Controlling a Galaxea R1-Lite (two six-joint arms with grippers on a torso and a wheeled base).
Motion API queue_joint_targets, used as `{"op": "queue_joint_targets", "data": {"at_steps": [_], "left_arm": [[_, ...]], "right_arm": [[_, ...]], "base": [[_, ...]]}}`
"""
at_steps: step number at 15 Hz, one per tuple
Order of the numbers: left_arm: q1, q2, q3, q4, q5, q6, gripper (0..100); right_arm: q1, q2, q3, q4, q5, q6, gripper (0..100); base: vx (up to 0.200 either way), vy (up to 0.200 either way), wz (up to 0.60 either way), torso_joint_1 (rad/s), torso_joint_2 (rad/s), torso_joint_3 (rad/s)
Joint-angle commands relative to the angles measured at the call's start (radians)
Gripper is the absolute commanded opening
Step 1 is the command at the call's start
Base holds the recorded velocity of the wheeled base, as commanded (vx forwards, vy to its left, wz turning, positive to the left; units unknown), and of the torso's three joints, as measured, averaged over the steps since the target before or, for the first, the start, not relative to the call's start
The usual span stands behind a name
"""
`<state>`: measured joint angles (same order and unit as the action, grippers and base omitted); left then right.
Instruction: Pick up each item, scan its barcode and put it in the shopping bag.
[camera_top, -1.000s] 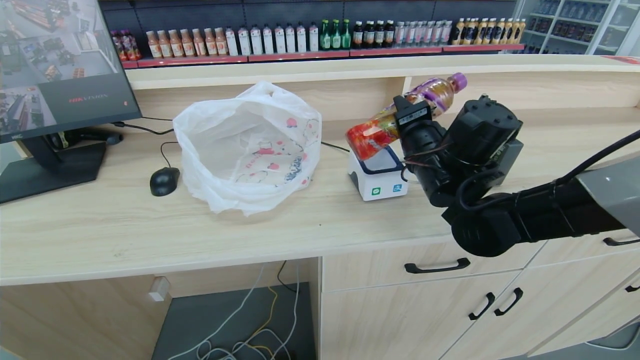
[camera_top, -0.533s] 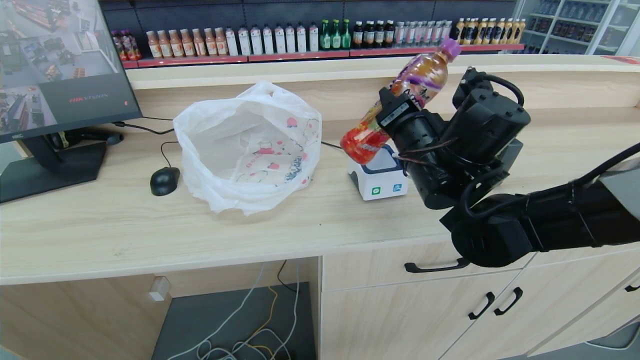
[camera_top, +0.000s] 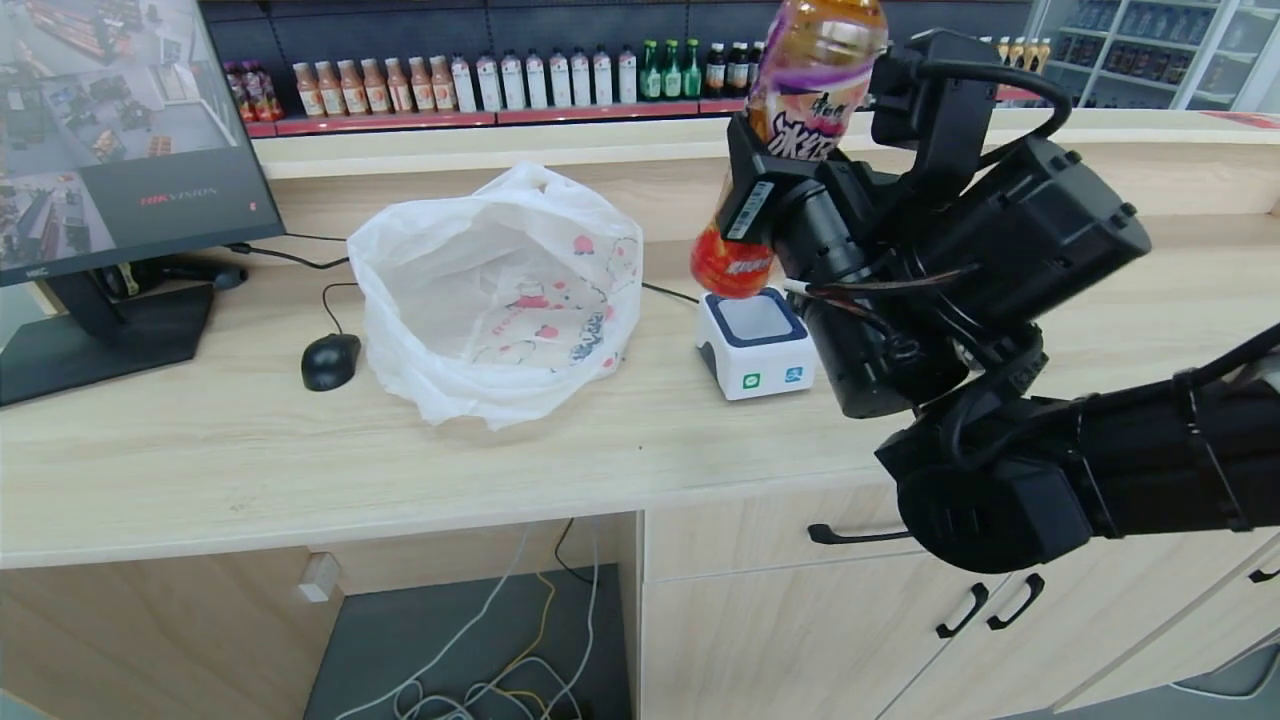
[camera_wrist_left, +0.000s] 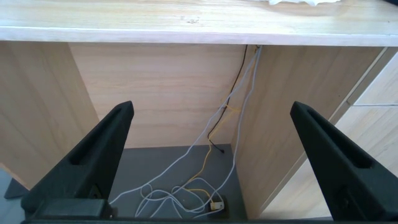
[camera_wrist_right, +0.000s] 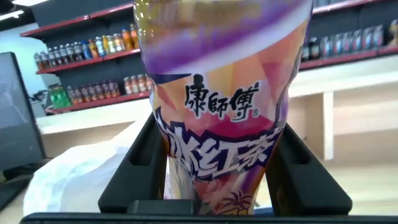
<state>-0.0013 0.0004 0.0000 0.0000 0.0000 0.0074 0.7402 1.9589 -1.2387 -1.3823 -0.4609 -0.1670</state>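
My right gripper is shut on a drink bottle with an orange, purple and red label, held nearly upright above the white barcode scanner. Close up in the right wrist view, the bottle stands between the black fingers. A white shopping bag stands open on the wooden counter, left of the scanner. My left gripper is open in front of the counter, a little above its top, facing the cabinet opening and loose cables.
A monitor stands at the counter's far left with a black mouse beside the bag. A raised ledge runs behind the counter, and shelves of bottles line the back wall. Drawers with black handles sit under the counter.
My right gripper has risen and turned the bottle from lying tilted over the scanner to nearly upright. The bottle's bottom now hangs just above the scanner's far-left corner.
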Motion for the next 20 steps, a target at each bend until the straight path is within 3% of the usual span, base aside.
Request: {"op": "queue_joint_targets", "data": {"at_steps": [1,4,7,14,20], "left_arm": [[0.000,0.000,0.000,0.000,0.000,0.000,100],[0.000,0.000,0.000,0.000,0.000,-0.004,100],[0.001,0.000,0.000,0.000,0.000,-0.004,100],[0.001,0.000,0.000,0.000,0.000,-0.009,100],[0.001,0.000,0.000,0.000,0.000,-0.006,100]], "right_arm": [[0.001,0.012,0.008,-0.050,0.002,-0.055,0],[0.001,0.026,0.045,-0.106,0.054,-0.163,0],[-0.004,0.058,0.041,-0.107,0.087,-0.169,0],[0.033,0.064,0.041,-0.107,0.087,-0.207,0],[0.034,0.058,0.038,-0.050,0.088,-0.129,0]], "base": [[0.000,0.000,0.00,0.000,0.00,0.000],[0.000,0.000,0.00,0.000,0.00,0.000],[0.000,0.000,0.00,0.000,0.00,0.000],[0.000,0.200,0.00,0.003,0.00,0.004],[0.000,0.200,0.00,0.004,0.00,0.002]]}}
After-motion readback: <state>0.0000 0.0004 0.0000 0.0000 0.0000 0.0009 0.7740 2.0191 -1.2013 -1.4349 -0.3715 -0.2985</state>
